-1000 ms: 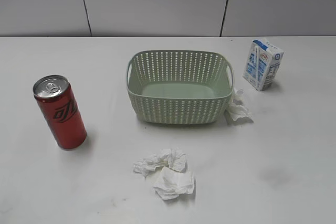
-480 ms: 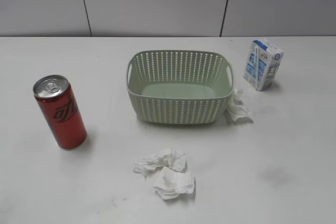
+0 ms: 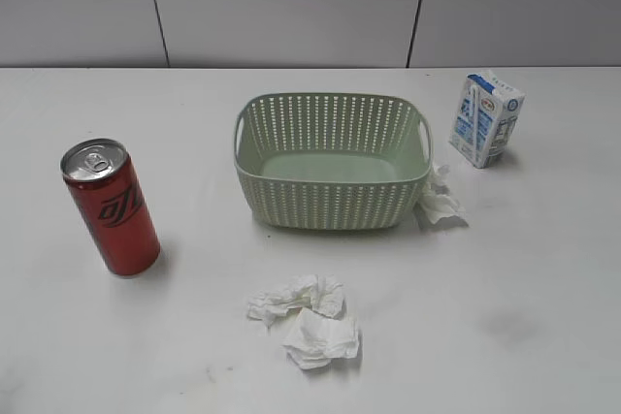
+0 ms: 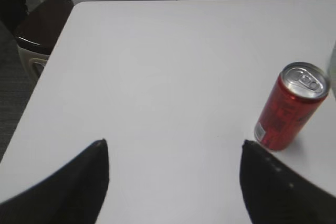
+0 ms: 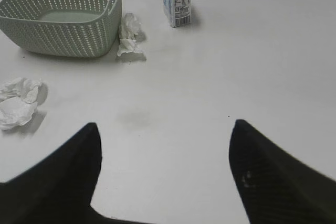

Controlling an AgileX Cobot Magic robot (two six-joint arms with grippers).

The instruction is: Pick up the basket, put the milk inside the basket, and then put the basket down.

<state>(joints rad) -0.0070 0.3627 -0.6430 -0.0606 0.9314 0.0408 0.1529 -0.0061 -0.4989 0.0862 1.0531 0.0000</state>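
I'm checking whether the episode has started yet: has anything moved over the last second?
Nothing visibly changed. The basket, the milk, the red can and the crumpled tissues sit where they were in the exterior view, and neither arm has entered it.

can (image 3: 111, 207) left, basket (image 3: 332, 159) centre, milk (image 3: 485, 118) right
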